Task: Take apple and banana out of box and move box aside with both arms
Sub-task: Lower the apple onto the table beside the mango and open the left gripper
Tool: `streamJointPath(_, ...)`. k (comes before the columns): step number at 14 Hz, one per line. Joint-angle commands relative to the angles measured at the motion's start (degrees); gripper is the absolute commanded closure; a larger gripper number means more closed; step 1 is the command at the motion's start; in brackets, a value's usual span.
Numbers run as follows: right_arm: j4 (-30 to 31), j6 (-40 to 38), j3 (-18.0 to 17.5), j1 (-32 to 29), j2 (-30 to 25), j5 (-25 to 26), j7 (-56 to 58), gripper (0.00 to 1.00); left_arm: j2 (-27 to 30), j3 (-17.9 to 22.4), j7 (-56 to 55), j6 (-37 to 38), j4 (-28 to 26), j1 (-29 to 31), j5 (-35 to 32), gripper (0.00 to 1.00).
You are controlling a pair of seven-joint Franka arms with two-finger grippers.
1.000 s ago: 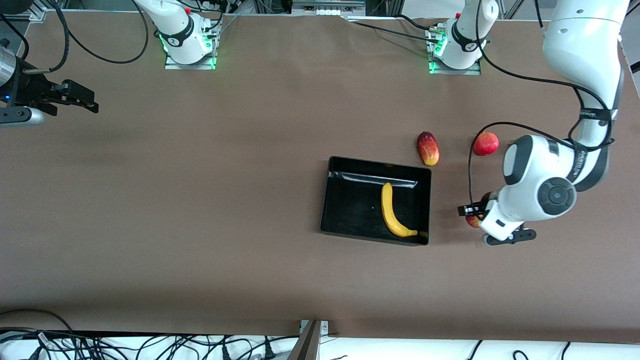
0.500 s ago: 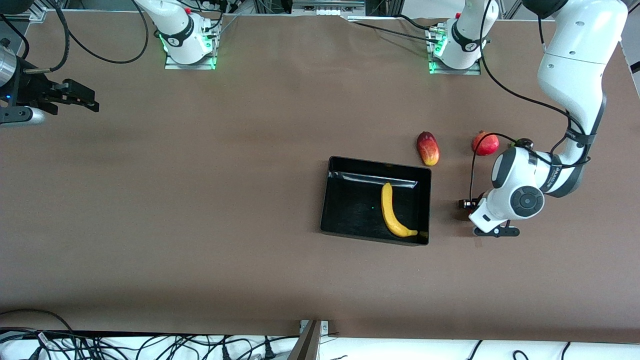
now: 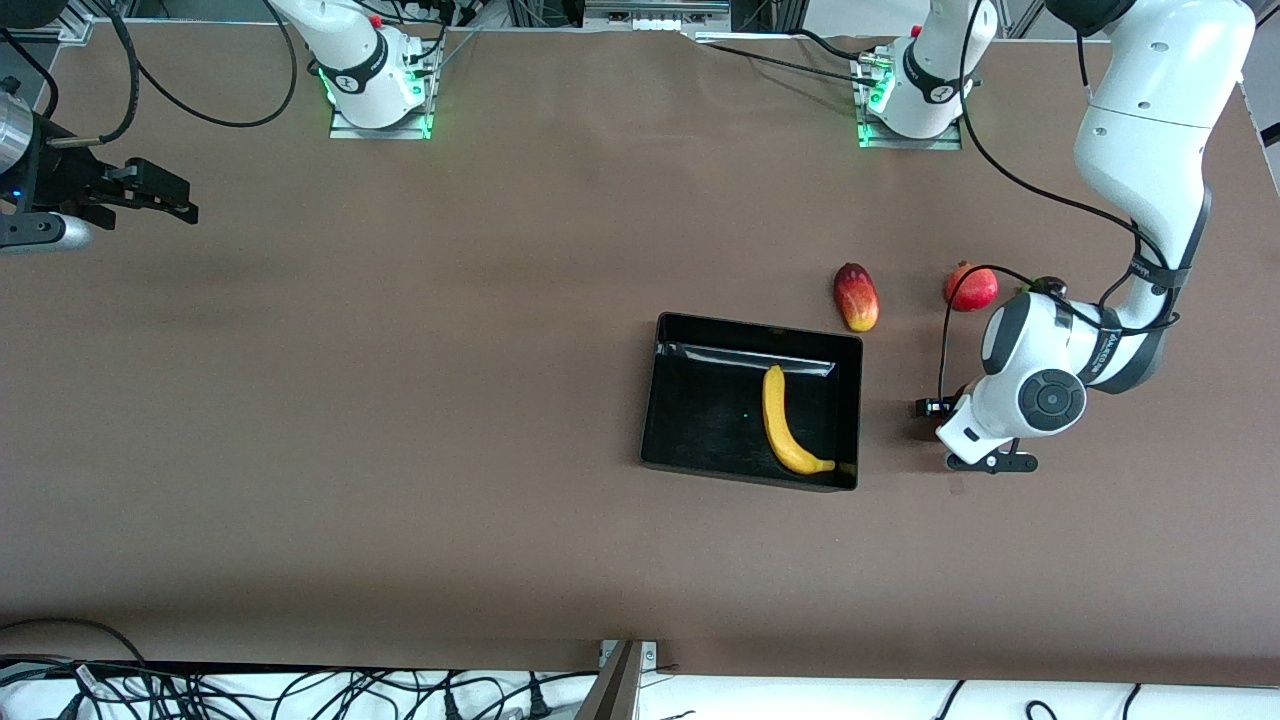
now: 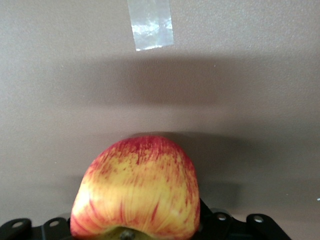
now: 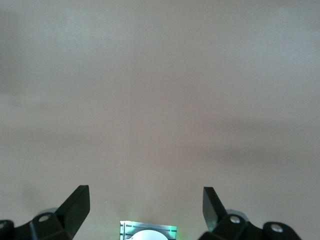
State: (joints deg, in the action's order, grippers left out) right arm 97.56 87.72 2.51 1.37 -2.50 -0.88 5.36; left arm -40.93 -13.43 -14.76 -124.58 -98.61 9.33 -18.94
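Under my left gripper (image 3: 948, 432) the apple (image 4: 135, 190) sits low by the table, clear of the box (image 3: 655, 400); whether I'm gripping it, I cannot tell.

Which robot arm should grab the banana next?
Probably the left. Its gripper is down beside the box where the banana lies, with the apple already outside. The right gripper waits open at its own end of the table.
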Motion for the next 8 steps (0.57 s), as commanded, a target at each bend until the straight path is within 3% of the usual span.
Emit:
streamJointPath(1, -0.53, -0.8, 0.21, -0.14, 0.12, -1.14, 1.14, 0.0, -0.03, -0.72, -0.18, -1.46, -0.71, 0.61, -1.1, 0.0)
streamJointPath(4, -0.53, -0.8, 0.21, -0.14, 0.12, -1.14, 1.14, 0.0, 3.55, -0.81, -0.09, 2.39, -0.27, 0.52, -0.92, 0.0)
streamJointPath(8, -0.53, -0.8, 0.21, -0.14, 0.12, -1.14, 1.14, 0.0, 7.43, -1.07, -1.23, 12.86, 6.84, -3.07, 4.58, 0.0)
